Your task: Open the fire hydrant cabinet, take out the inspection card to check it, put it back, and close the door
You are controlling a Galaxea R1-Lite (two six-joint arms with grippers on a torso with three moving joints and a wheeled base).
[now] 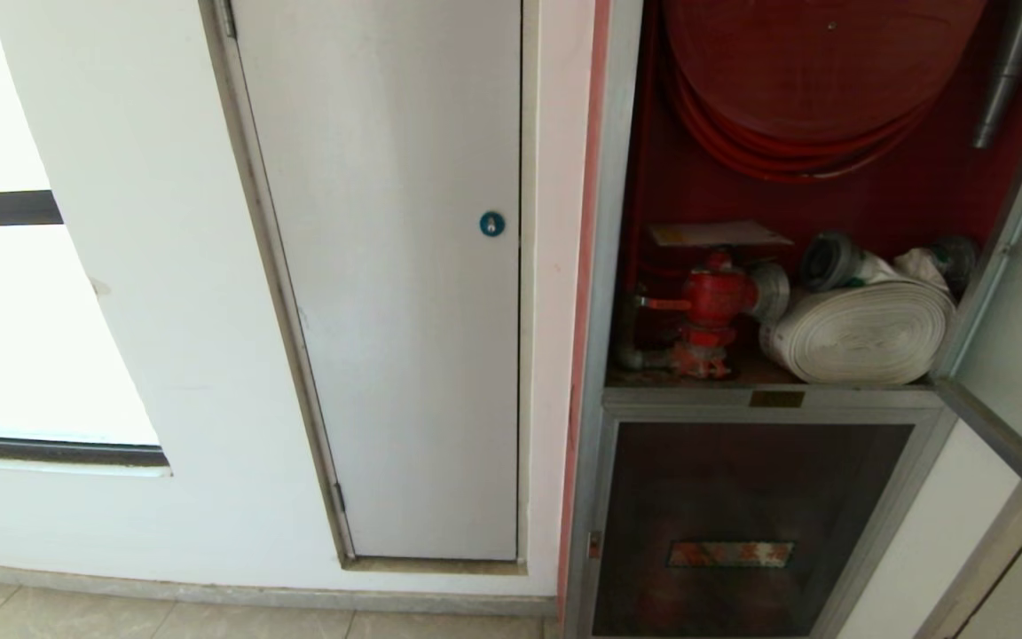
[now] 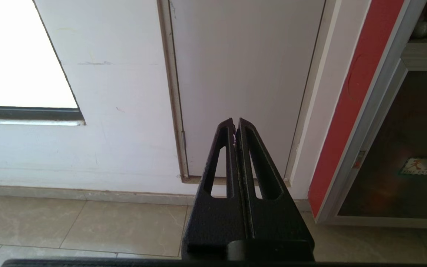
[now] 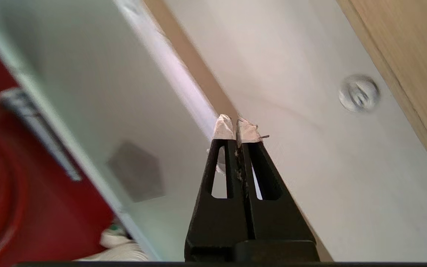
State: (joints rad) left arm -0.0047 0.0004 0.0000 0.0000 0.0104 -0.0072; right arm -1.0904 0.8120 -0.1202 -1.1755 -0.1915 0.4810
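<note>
Head cam: fire hydrant cabinet stands open, door swung out at 3 o'clock, inspection card lying above the red valve. Left wrist: my left gripper is pinched closed, facing the white panel door. Right wrist: my right gripper is closed too, empty, beside the door's edge.

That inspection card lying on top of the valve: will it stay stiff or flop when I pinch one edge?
Probably floppy: the inspection card is a thin flat sheet overhanging the red valve. Likely light, so a nudge may slide it off. If it is glossy, it may be slippery.
</note>
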